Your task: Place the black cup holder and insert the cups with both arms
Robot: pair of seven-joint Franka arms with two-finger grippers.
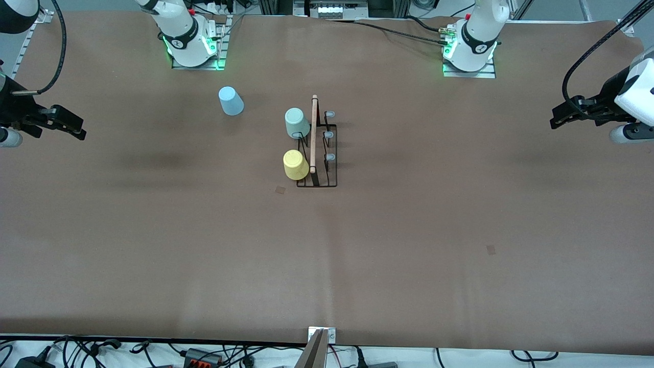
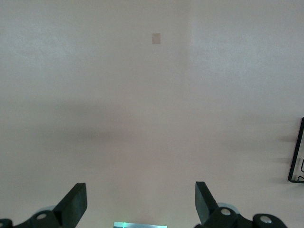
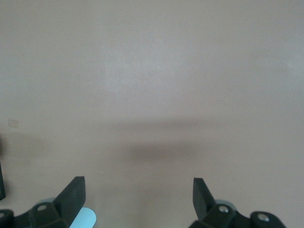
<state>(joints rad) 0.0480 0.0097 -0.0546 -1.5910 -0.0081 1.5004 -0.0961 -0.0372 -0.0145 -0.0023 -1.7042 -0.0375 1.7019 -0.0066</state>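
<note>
Brown table [image 1: 409,245]: left gripper [image 2: 141,204] and right gripper [image 3: 138,202] both spread wide, holding nothing, over bare ends; mint cup [image 1: 296,123] and yellow cup [image 1: 295,164] on black cup holder [image 1: 318,148].

Three cups sit out: one light blue cup [image 1: 231,100], one mint green cup [image 1: 296,123], one yellow cup [image 1: 295,164]. One black cup holder [image 1: 319,148], six pegs. Two arms.

Black cup holder [image 1: 318,148] stands mid-table [image 1: 409,230]. Two cups sit on its pegs on the side toward the right arm's end: one cup [image 1: 296,164] nearer the front camera, another cup [image 1: 297,123] farther. Third cup [image 1: 231,100] sits apart on the table, farther still, toward the right arm's base.
</note>
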